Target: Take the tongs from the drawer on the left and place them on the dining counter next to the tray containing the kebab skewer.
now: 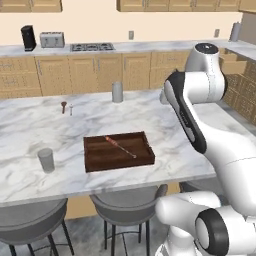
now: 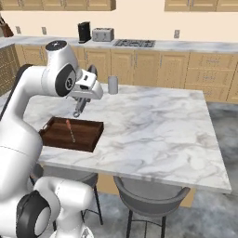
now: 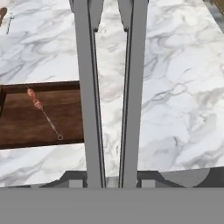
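**Tongs out of the drawer, just the drop left**

Tongs (image 3: 110, 96) sit clamped in the gripper (image 2: 80, 110), hanging over the dining counter (image 3: 175, 87) right beside the tray (image 3: 26, 116) with the kebab skewer (image 3: 43, 113). Fetching looks done; lowering and letting go remain.

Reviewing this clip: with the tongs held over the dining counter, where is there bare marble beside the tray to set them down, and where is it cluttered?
The gripper holds the tongs above the dining counter. Bare marble runs from the tray's skewer-ring side across to the counter's far edge. Another strip lies between the tray and the stool-side edge. Busier: the grey cup, the canister and two small items beyond.
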